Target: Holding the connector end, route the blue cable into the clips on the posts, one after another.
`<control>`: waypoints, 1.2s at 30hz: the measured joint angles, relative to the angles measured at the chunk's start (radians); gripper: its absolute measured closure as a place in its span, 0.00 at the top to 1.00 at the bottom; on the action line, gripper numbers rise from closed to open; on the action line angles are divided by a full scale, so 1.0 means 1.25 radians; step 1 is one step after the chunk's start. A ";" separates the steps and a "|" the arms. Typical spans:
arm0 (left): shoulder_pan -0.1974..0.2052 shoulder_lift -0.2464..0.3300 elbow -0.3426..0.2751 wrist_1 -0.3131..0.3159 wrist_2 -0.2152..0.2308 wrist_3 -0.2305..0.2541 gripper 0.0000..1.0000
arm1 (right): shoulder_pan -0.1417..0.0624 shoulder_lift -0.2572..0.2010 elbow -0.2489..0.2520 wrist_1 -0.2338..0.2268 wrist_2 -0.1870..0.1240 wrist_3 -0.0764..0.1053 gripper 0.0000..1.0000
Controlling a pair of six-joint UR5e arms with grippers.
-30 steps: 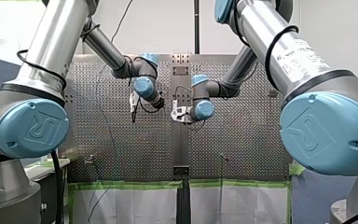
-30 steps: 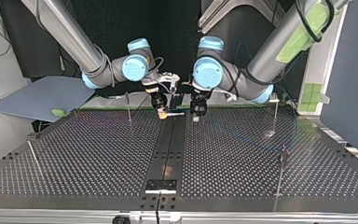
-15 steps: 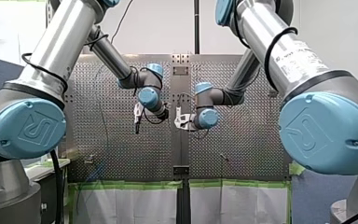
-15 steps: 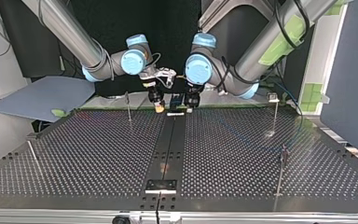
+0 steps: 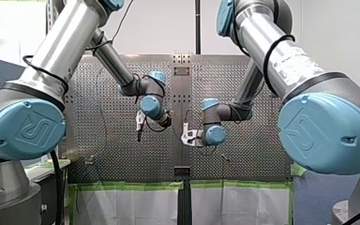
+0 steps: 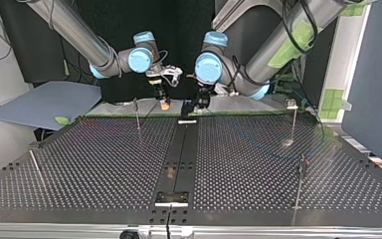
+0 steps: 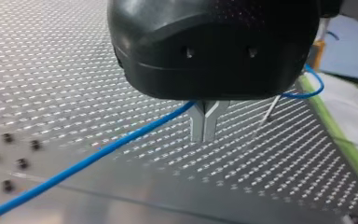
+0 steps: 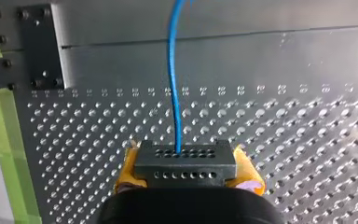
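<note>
Arms, change: pulled back to the top view's upper middle, over the counter's back edge.
Right gripper: clamped with yellow pads on the black connector.
Left gripper: metal fingers pressed together; pinching anything or not, unclear.
Blue cable: out of the connector, past the left fingers' root.
Meaning: probably taking up slack; posts seemingly not yet threaded.

Obscured items
Blue cable: lost behind left gripper; connector half-covers right gripper pads; post clips too small.
</note>
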State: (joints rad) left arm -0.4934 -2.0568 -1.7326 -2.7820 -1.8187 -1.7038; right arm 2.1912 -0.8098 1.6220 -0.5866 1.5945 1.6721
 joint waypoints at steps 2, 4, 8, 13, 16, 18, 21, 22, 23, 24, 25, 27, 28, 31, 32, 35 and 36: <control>-0.007 -0.016 0.000 0.013 0.001 0.001 0.01 | -0.005 0.002 0.005 -0.005 0.000 -0.001 0.00; -0.012 -0.031 0.000 0.026 0.002 0.002 0.01 | -0.010 0.003 0.008 -0.008 0.001 -0.003 0.00; -0.024 -0.061 0.000 0.049 0.002 0.001 0.01 | -0.020 0.004 0.021 -0.021 0.001 -0.004 0.00; -0.042 -0.096 0.000 0.079 0.000 -0.003 0.01 | -0.032 0.005 0.050 -0.051 0.002 -0.004 0.00; -0.053 -0.117 0.000 0.095 -0.001 -0.007 0.01 | -0.039 0.005 0.070 -0.071 0.002 -0.002 0.00; -0.060 -0.131 0.000 0.104 -0.002 -0.011 0.01 | -0.045 0.005 0.085 -0.085 0.002 0.002 0.00; -0.074 -0.154 0.000 0.118 -0.003 -0.016 0.01 | -0.054 0.006 0.107 -0.107 0.003 0.006 0.00; -0.078 -0.161 0.000 0.123 -0.003 -0.017 0.01 | -0.056 0.006 0.113 -0.114 0.003 0.007 0.00; -0.085 -0.170 0.000 0.128 -0.005 -0.020 0.01 | -0.060 0.006 0.122 -0.123 0.003 0.008 0.00; -0.091 -0.176 0.000 0.133 -0.007 -0.024 0.01 | -0.062 0.006 0.128 -0.129 0.003 0.008 0.00; -0.097 -0.182 0.000 0.138 -0.009 -0.028 0.01 | -0.065 0.007 0.134 -0.134 0.003 0.008 0.00; -0.111 -0.190 0.000 0.152 -0.014 -0.042 0.01 | -0.071 0.007 0.147 -0.148 0.004 0.010 0.00; -0.116 -0.192 0.000 0.156 -0.016 -0.048 0.01 | -0.073 0.007 0.153 -0.155 0.004 0.011 0.00; -0.127 -0.202 0.000 0.165 -0.020 -0.058 0.01 | -0.083 0.012 0.175 -0.177 0.003 0.022 0.00; -0.131 -0.207 0.000 0.168 -0.020 -0.060 0.01 | -0.087 0.016 0.183 -0.186 0.003 0.026 0.00; -0.140 -0.226 0.000 0.181 -0.020 -0.061 0.01 | -0.098 0.032 0.194 -0.209 0.002 0.031 0.00; -0.143 -0.232 0.000 0.187 -0.019 -0.062 0.01 | -0.101 0.038 0.196 -0.216 0.003 0.032 0.00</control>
State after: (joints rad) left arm -0.6728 -2.3467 -1.7330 -2.5481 -1.8429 -1.7815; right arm 2.0654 -0.7624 1.8669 -0.8560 1.5980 1.7118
